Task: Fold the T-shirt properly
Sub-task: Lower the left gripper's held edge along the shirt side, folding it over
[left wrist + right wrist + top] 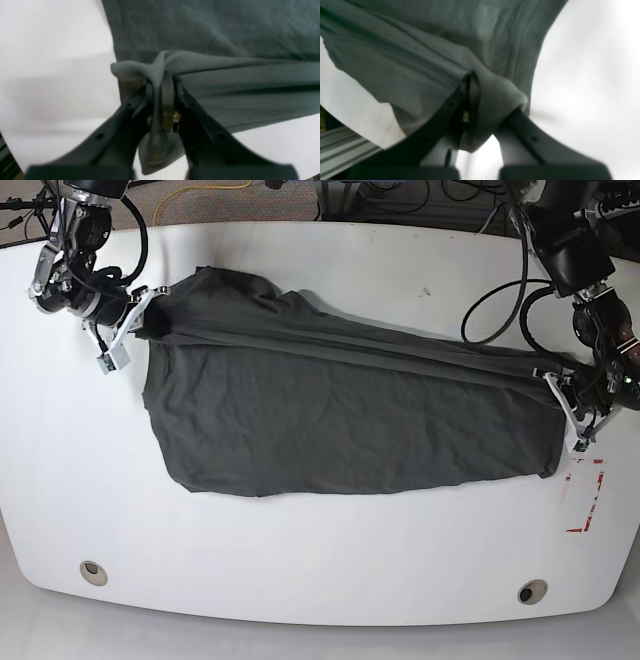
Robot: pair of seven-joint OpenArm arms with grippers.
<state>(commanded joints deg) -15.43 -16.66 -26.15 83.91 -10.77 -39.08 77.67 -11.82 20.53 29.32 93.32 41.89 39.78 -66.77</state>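
A white table (320, 570) with rounded corners fills the overhead view. Spread across its middle lies a dark charcoal-grey T-shirt (340, 420), wrinkled and stretched lengthwise between two robot arms. A long fold ridge runs along the shirt's far edge from one arm to the other, and the near edge lies flat on the table.

At the shirt's end on the overhead view's right, the left pincer (163, 100) is closed on a bunched corner of the shirt's cloth (225, 30), with fabric gathered between its black fingers (130, 105) and a flap hanging below them. At the opposite end of the shirt, the right pincer (482, 100) likewise clamps a thick wad of the shirt (420, 37).

Beside the shirt's right end, red tape marks (590, 500) sit on the table. Two small round holes (93, 572) lie near the table's front edge.
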